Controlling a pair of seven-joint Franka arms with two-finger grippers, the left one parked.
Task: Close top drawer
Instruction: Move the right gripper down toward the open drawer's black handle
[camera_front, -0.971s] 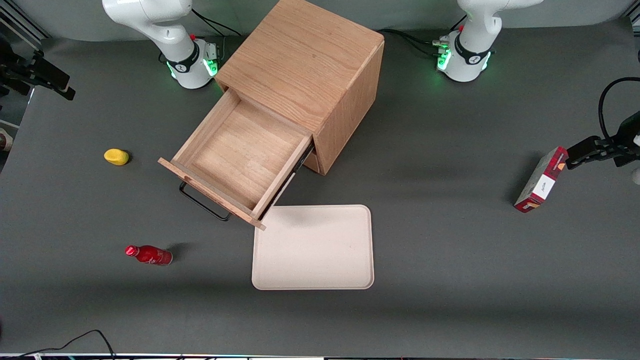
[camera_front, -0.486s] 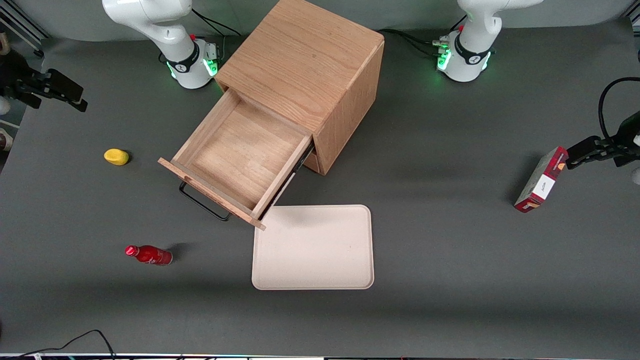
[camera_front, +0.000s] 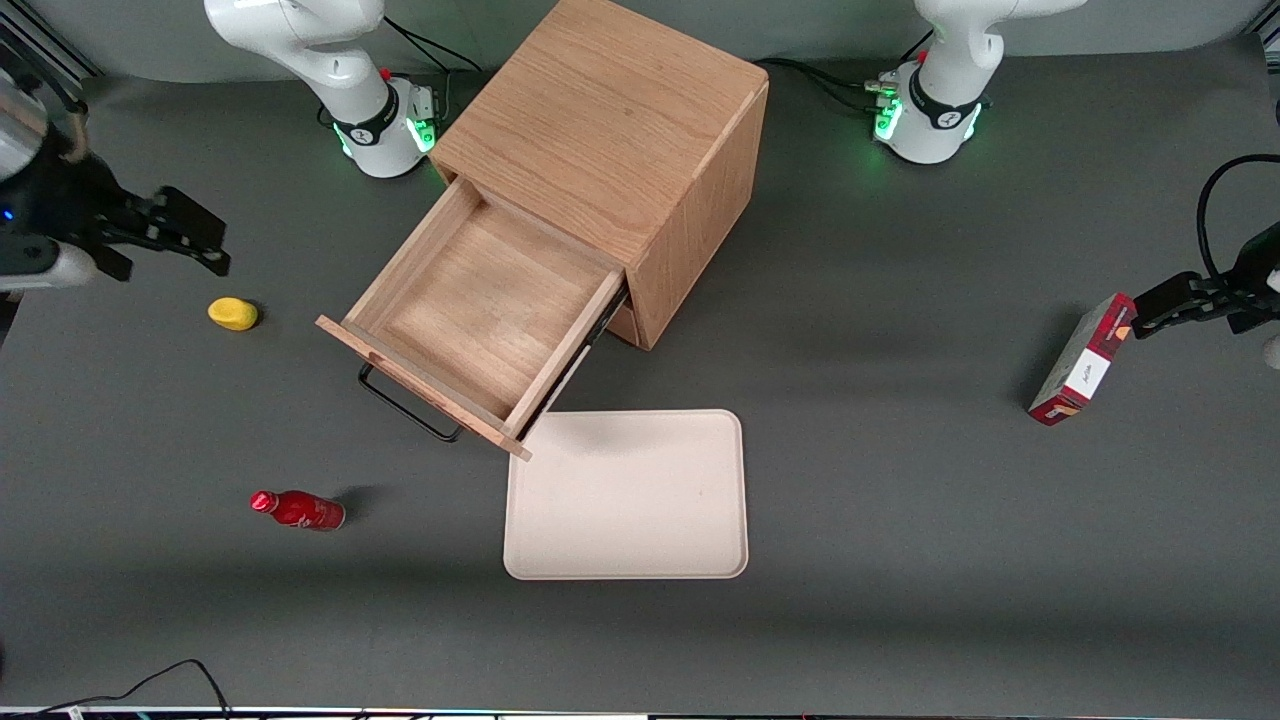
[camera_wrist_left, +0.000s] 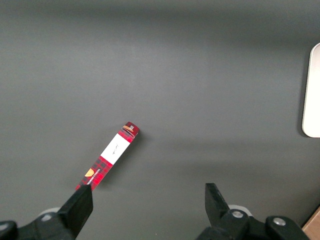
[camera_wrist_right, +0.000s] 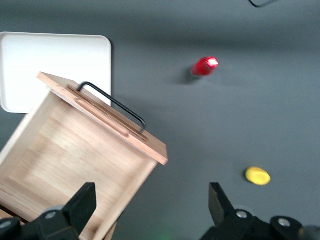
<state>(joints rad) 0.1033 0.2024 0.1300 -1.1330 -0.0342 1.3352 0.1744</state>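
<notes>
Gaping fingers (camera_wrist_right: 150, 205) above top drawer (camera_wrist_right: 80, 160)

End effector (camera_front: 195, 240) has come further in over the bench from the working arm's end since the earlier pictures, and nearer the front camera. Now well above the yellow object (camera_front: 232, 313), fingers (camera_front: 190, 215) spread apart.

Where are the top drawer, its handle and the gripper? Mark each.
top drawer (camera_front: 480, 300), front view, bare wooden floor inside.
handle (camera_front: 405, 408), front view, middle of the black bar.
gripper (camera_front: 165, 235), front view, between the fingertips.
</notes>
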